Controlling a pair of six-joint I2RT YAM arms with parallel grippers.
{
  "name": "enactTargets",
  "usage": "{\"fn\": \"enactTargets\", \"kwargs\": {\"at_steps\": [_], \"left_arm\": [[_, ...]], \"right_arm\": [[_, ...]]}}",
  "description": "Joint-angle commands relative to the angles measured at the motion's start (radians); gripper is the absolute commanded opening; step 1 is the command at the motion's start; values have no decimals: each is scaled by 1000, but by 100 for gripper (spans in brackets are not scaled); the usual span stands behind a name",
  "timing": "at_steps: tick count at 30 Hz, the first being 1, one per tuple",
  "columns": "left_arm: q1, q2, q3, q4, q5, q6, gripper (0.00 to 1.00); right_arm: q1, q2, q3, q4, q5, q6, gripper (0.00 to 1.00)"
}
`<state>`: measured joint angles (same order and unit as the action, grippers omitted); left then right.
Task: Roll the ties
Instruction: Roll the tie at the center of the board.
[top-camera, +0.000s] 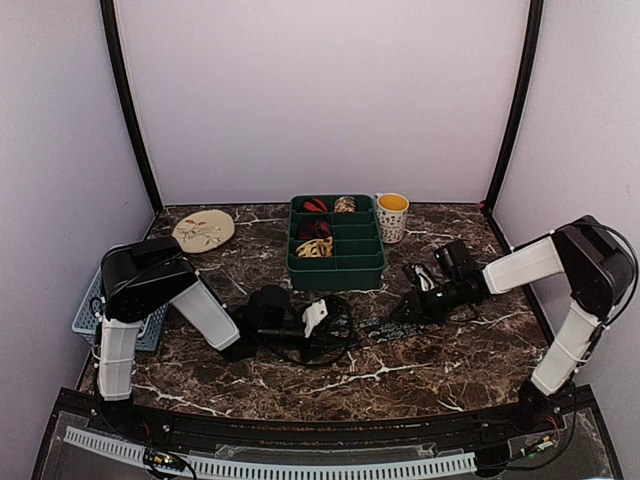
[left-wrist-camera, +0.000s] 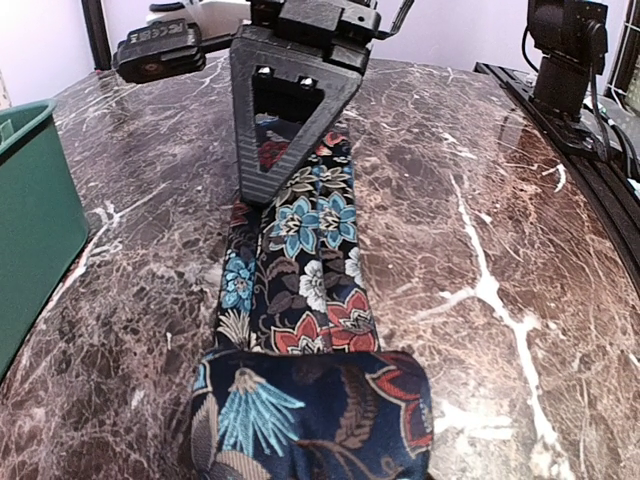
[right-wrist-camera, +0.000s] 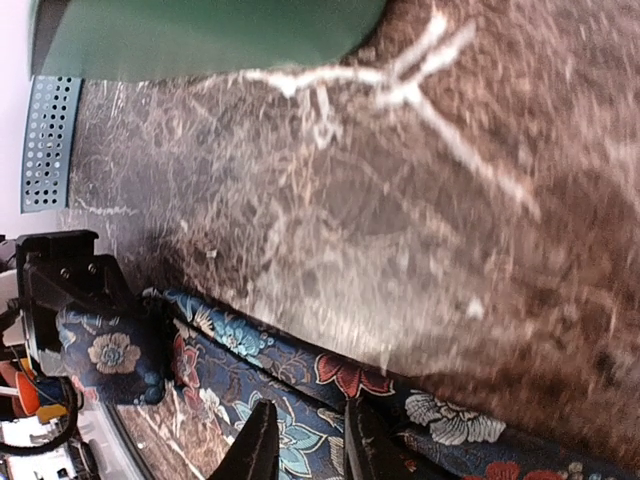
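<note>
A dark marble desk (top-camera: 480, 350) carries a green tray (top-camera: 336, 276) at the back, with coiled ties (top-camera: 314, 247) in its compartments. A blue floral tie (left-wrist-camera: 310, 280) lies flat mid-desk. The left fingers (right-wrist-camera: 70, 290) clamp its rolled end. The right fingers (right-wrist-camera: 255, 445), narrow, sit on its other stretch; I cannot tell whether they grip it.

Soft, even light; back wall (top-camera: 320, 90) bright, shadows faint. Marble table (left-wrist-camera: 500, 200) carries pale sheen in left wrist view. Right wrist view smeared by motion blur; green tray (right-wrist-camera: 200, 35) out of focus.
</note>
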<state>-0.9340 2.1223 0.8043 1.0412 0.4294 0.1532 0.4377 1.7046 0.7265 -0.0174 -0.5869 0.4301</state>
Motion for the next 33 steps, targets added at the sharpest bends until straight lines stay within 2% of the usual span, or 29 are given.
{"fn": "enactTargets", "kwargs": {"at_steps": [1,7,15,17,26,33], "left_arm": [[3,-36,-36,-133,42,16,22],[-3,-36,-33,-159,46,17,22],[-21,-41,-4,-246,-18,32,22],[-23,-41,0,-260,-29,33,23],[-36,-41,12,-295,-60,46,24],[-39,-41,22,-322,-75,61,25]], "right_arm": [[0,-25,-107,-76,45,53,23],[3,-80,-84,-85,46,72,24],[36,-170,1,-27,-67,127,46],[74,-166,6,4,-100,158,47],[248,-44,67,148,-122,283,47],[295,28,107,165,-135,297,42]]}}
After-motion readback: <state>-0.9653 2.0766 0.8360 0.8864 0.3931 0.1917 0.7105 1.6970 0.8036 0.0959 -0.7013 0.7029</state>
